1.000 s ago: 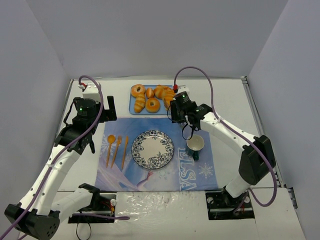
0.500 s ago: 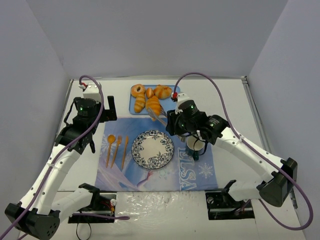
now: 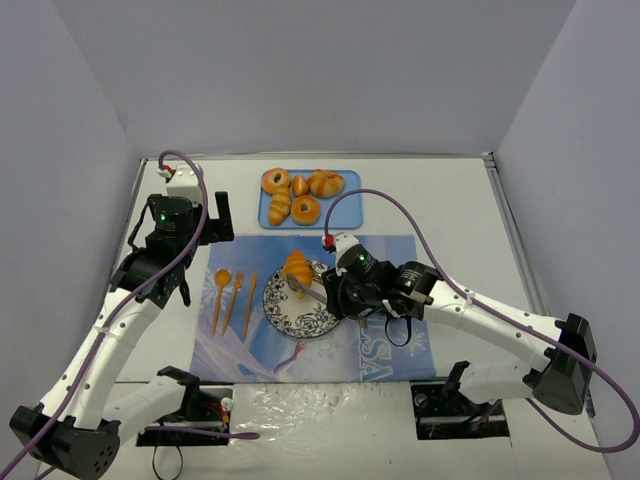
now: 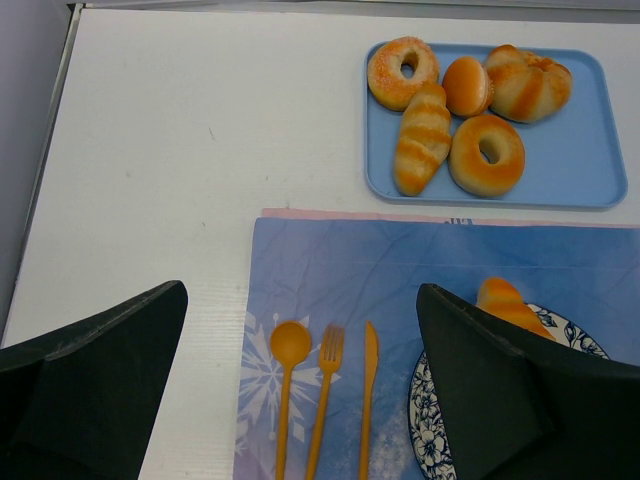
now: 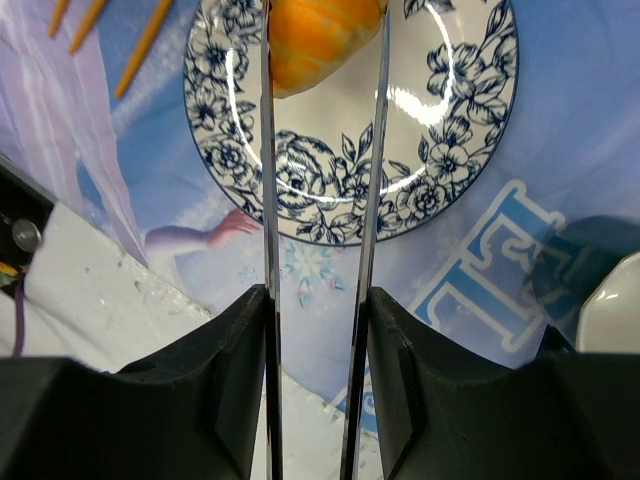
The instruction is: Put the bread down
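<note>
bread [image 3: 296, 265] clenched in right pincer [image 3: 300, 283] above plate [image 3: 290, 320], left pincer [image 4: 302, 300] released, placemat [image 3: 405, 345] lettering ends in "sa".

We read only the white letters "SA" [image 3: 371, 352] on the blue placemat [image 3: 228, 350], toward its near right side; any letters before them are covered.

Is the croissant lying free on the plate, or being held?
Held: the tongs in the right gripper pinch the bread from both sides over the plate. Whether it touches the plate, cannot tell.
</note>
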{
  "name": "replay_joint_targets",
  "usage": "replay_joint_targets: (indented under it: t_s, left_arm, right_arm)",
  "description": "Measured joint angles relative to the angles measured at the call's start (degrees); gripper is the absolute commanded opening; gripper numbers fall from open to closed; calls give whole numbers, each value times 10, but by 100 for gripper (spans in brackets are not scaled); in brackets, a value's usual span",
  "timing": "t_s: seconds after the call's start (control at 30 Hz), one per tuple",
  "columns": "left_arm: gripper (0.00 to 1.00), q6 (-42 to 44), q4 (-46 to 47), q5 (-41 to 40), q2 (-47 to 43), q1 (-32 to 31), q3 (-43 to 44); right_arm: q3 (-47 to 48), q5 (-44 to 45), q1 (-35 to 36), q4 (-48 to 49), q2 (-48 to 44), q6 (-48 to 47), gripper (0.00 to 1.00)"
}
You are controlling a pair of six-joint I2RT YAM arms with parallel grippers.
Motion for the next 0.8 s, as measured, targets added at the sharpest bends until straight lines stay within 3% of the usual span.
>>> replay_joint_targets:
  t_s: [0.2, 0.4, 0.8]
  left_arm:
    - [97, 0, 0, 0, 1, 0, 0]
    - [97, 0, 0, 0, 1, 0, 0]
    - [97, 0, 0, 0, 1, 0, 0]
  right_arm:
    - [-21, 22, 31, 4, 7, 13, 19]
    - [-23, 42, 55, 9, 29, 20, 29]
    - [-31, 51, 64, 11, 35, 25, 41]
